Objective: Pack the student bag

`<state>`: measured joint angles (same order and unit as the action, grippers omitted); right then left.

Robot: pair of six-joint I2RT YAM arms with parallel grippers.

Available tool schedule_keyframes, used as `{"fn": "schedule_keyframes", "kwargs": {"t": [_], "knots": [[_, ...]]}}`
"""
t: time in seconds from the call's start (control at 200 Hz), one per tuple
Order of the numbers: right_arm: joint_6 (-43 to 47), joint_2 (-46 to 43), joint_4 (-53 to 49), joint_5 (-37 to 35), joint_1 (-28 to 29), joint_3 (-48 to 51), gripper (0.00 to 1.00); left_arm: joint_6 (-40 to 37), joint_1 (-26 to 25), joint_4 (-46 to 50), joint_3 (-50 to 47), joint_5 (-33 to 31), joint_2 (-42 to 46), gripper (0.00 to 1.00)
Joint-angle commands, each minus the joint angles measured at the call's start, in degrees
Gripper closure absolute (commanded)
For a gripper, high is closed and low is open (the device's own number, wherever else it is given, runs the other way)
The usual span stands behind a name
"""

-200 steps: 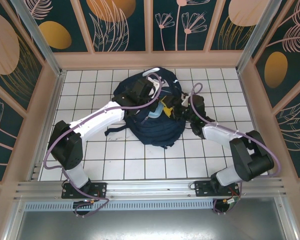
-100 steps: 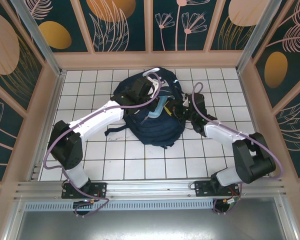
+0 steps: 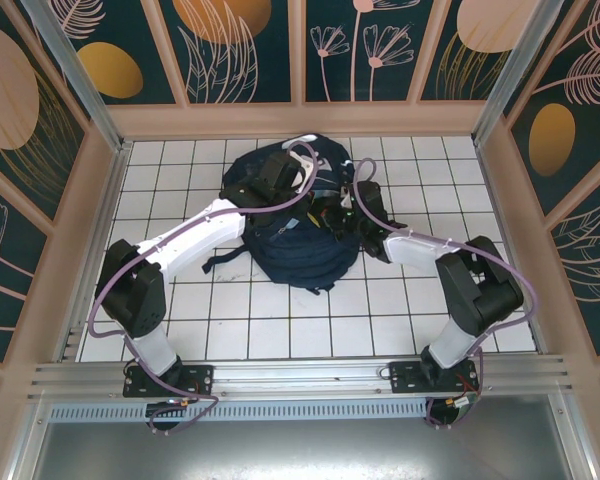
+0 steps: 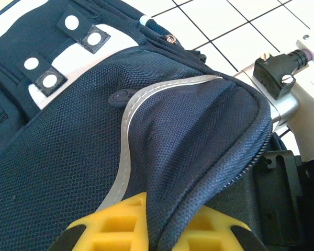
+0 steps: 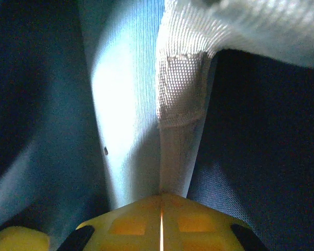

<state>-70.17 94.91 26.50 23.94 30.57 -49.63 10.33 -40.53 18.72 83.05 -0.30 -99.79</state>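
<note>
The student bag [image 3: 292, 256], a big navy backpack with white stripes, lies at the middle back of the tiled table. My left gripper [image 3: 283, 178] sits on its upper part. In the left wrist view its yellow fingertips [image 4: 120, 225] are shut on a fold of the bag's navy fabric [image 4: 188, 157] beside the zipper edge, lifting it. My right gripper [image 3: 332, 212] reaches into the bag's opening from the right. In the right wrist view it [image 5: 161, 197] is shut, tips touching, pressed against pale blue-white lining [image 5: 125, 104] inside the bag; nothing shows between the fingers.
A black strap [image 3: 220, 262] trails from the bag's left side onto the white tiles [image 3: 280, 325]. Wooden walls [image 3: 300, 120] ring the table. The right arm's white and black links [image 4: 309, 99] stand close beside the lifted flap.
My right gripper has shut and pushed leftward, deeper into the bag's opening. The bag has shifted slightly to the left. My left gripper has kept its hold on the fabric.
</note>
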Motion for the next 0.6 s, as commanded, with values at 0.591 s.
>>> {"fn": "schedule_keyframes", "kwargs": {"t": [0.591], "knots": [[9.26,-15.78,-16.58,-7.5,-8.86,3.51,0.68,1.97,-0.8,-8.09,1.97,3.86,1.95,1.0]]}}
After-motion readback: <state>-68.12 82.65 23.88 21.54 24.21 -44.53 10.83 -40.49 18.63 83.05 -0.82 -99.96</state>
